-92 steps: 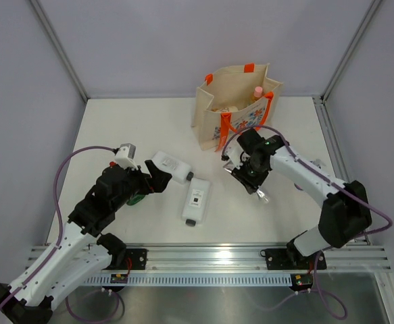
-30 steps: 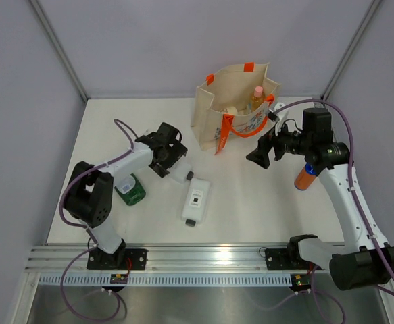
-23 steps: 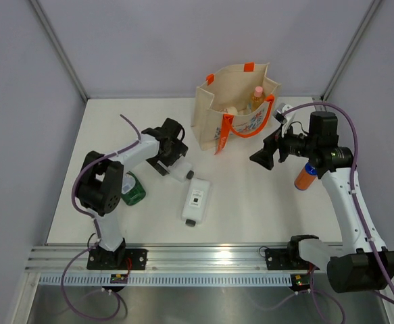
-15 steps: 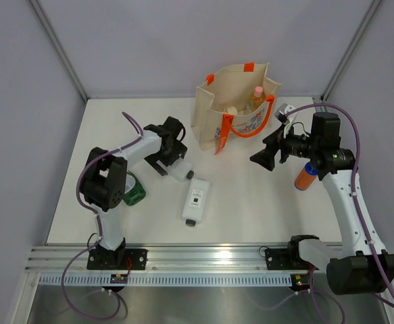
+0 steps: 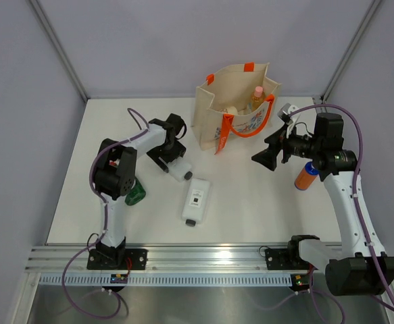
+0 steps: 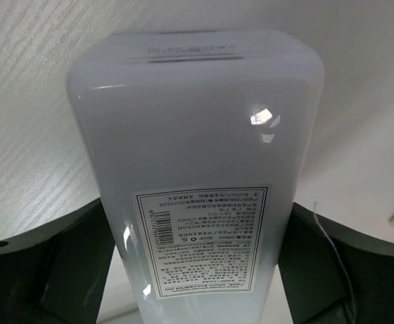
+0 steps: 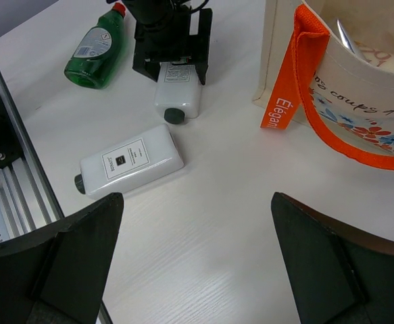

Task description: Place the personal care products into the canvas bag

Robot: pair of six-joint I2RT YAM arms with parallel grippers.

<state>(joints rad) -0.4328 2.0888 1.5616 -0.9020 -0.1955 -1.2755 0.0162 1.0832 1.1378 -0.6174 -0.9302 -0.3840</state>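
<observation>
Top view: the left fingers (image 5: 159, 163) are set astride a white bottle (image 5: 178, 171) lying on the tabletop (image 5: 251, 216). Its long axis runs diagonally, dark cap toward the near right. A second white bottle (image 5: 195, 200) lies just beside it, cap toward the near edge. Bare tabletop separates both from the canvas bag (image 5: 207, 115) at the rear.

Left wrist view: the bottle lies label-up between the fingers; whether it is pinched cannot be told.

Right wrist view: the right fingers (image 7: 61, 256) are spread wide, nothing held.

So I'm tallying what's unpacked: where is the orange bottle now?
In the top view the orange bottle sits on the table's right side, partly behind the right arm, to the right of the canvas bag.
</observation>
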